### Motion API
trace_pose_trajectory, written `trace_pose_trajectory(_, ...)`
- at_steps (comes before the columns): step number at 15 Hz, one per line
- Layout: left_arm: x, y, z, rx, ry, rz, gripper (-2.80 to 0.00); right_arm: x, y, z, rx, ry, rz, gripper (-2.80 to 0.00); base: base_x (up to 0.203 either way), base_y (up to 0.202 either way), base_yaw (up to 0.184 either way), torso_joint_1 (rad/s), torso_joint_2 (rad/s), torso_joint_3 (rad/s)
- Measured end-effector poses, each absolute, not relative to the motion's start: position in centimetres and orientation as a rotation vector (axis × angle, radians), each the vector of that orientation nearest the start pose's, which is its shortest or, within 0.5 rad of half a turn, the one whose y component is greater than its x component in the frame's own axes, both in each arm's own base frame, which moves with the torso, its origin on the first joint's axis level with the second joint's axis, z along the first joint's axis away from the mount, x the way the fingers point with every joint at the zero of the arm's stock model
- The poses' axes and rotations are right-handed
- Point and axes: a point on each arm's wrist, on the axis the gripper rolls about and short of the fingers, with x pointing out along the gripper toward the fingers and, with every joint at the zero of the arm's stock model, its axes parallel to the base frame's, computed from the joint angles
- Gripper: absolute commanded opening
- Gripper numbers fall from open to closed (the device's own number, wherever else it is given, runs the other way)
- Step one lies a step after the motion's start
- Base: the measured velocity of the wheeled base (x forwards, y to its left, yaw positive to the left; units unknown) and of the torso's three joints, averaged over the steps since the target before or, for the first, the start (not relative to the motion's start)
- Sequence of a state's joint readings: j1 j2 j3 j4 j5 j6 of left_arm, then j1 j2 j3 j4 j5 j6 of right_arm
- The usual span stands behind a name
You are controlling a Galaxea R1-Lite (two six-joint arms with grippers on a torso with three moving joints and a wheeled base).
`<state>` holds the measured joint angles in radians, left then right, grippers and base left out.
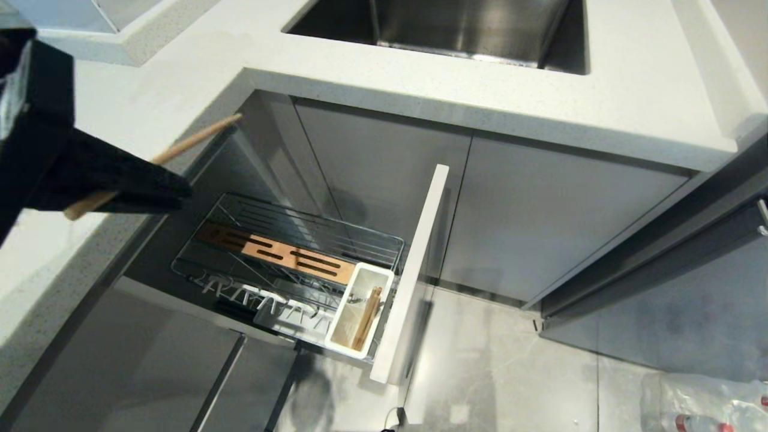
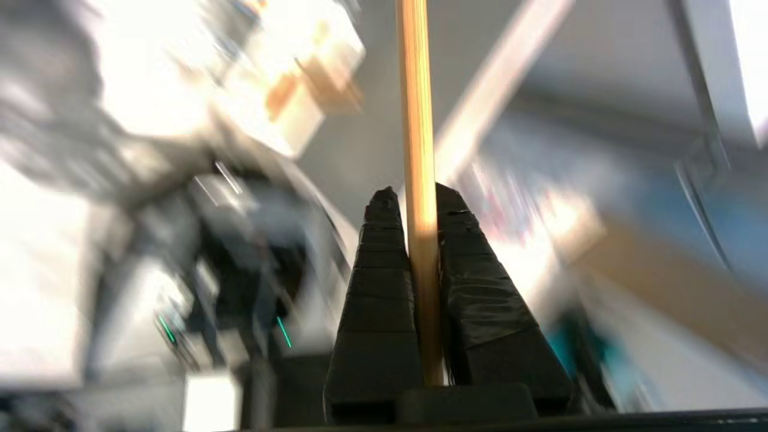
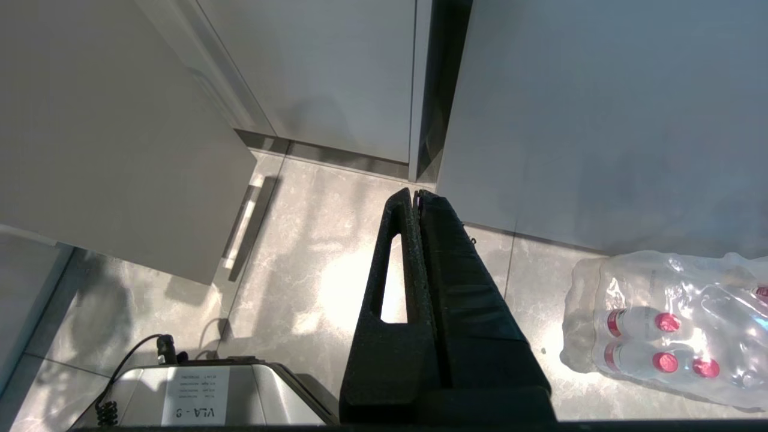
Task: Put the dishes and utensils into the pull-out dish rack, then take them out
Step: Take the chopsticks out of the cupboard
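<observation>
- The left gripper [image 1: 180, 189] is seen at the left of the head view, above the pale counter [image 1: 420, 78] edge, with its fingers [image 2: 378, 288] closed on a light wooden chopstick [image 1: 198, 139].
- In the left wrist view the chopstick [image 2: 418, 150] is clamped between the two black fingers and runs straight out past their tips; the background there is too blurred to read.
- In the head view the held chopstick is tilted, one end sticking out above the gripper toward the cabinet corner and the other end showing below it, over the counter.
- The pull-out dish rack [image 1: 288, 252] is drawn out from under the counter, its tall pale front panel [image 1: 414, 270] standing on the side nearest the floor tiles.
- A brown wooden slotted insert [image 1: 276, 253] lies along the wire basket.
- A white utensil caddy [image 1: 359, 312] is set at the rack's corner just beside the front panel; wooden sticks [image 1: 367, 324] and something grey, hard to identify, are seen inside it.
- A steel sink [image 1: 456, 27] is sunk into the counter beyond the rack.
- The right gripper [image 3: 418, 195] hangs over the floor, its fingers pressed together on nothing.
- A shrink-wrapped pack of red-capped bottles [image 3: 666, 330] lies on the floor near it.
</observation>
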<state>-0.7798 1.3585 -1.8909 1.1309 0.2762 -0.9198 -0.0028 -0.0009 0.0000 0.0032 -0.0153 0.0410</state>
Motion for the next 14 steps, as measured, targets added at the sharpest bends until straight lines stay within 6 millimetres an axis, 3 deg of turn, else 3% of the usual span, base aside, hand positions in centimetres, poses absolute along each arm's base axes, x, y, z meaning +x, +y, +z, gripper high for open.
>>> trace_pose_trajectory(3, 9.8, -6.5, 39.5, -0.534, 0.49, 0.055, -2.8, -2.3, 0.0, 7.5, 0.041, 0.002, -0.019, -2.8, 0.0, 0.0, 0.0, 0.0, 0.0, 0.0)
trace_pose_trajectory(7, 9.9, -2.4, 39.0, -0.525, 0.364, 0.429, -2.8, -2.3, 0.0, 7.5, 0.041, 0.002, -0.019, -2.8, 0.0, 0.0, 0.0, 0.0, 0.0, 0.0)
trace_pose_trajectory(11, 8.7, 0.5, 39.0, -0.549, 0.256, 0.673, -2.8, -2.3, 0.0, 7.5, 0.041, 0.002, -0.018, -2.8, 0.0, 0.0, 0.0, 0.0, 0.0, 0.0)
trace_pose_trajectory(14, 9.3, 2.3, 39.0, -0.567, 0.172, 0.821, -2.8, -2.3, 0.0, 7.5, 0.041, 0.002, -0.019, -2.8, 0.0, 0.0, 0.0, 0.0, 0.0, 0.0)
